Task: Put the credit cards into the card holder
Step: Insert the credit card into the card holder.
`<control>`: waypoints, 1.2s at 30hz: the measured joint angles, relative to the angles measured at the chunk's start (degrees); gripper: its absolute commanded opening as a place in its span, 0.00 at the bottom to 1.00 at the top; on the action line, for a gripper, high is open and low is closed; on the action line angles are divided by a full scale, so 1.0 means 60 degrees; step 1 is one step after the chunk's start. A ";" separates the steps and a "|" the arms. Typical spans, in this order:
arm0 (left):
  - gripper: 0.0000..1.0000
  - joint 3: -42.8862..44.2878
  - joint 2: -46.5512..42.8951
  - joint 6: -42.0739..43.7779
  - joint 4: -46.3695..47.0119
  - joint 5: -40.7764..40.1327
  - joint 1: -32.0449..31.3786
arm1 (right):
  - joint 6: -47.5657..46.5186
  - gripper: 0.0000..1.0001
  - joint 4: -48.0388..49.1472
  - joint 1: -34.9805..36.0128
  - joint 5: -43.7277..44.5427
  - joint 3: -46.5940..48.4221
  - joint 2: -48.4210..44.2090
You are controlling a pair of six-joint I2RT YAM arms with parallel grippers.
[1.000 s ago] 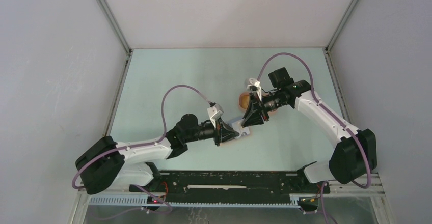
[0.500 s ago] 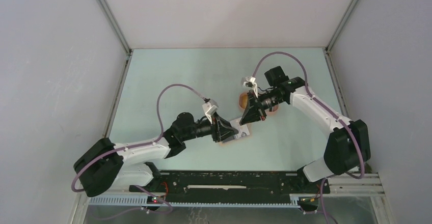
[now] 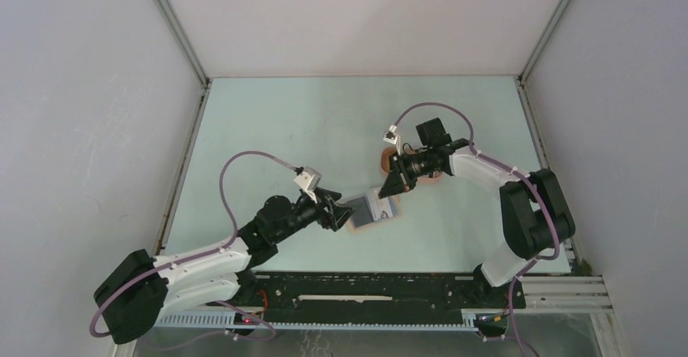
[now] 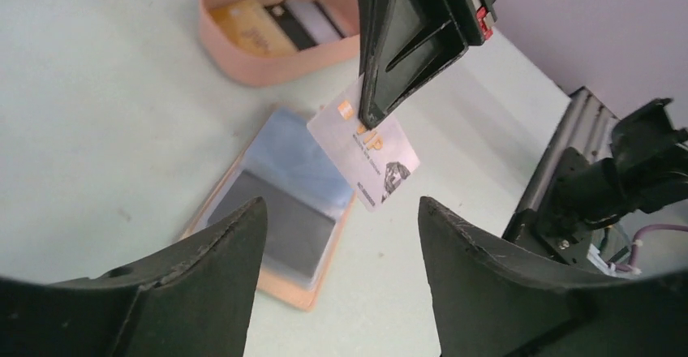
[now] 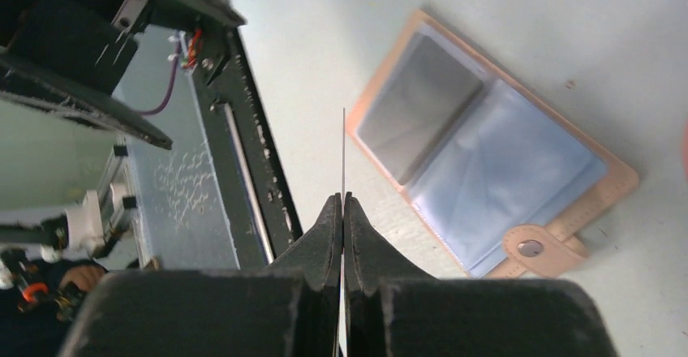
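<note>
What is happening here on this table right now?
The right pincer is shut on a white plastic card with an orange mark and holds it over the open tan leather card holder, which lies flat on the pale green table. The left pincer is open and holds nothing, close to the holder. A yellowish card and a black-and-white card lie in the peach-pink oval tray.
</note>
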 measured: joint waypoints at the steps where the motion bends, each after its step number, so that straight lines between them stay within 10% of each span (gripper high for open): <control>1: 0.67 -0.0062 0.0047 -0.0066 -0.0047 -0.0182 0.0004 | 0.0353 0.00 0.0288 0.0000 0.0182 -0.0113 0.0138; 36: 0.52 -0.0364 0.4051 -0.2652 0.0739 -0.1377 0.0084 | 0.3220 0.00 0.2670 -0.0634 0.0470 -0.0452 0.2244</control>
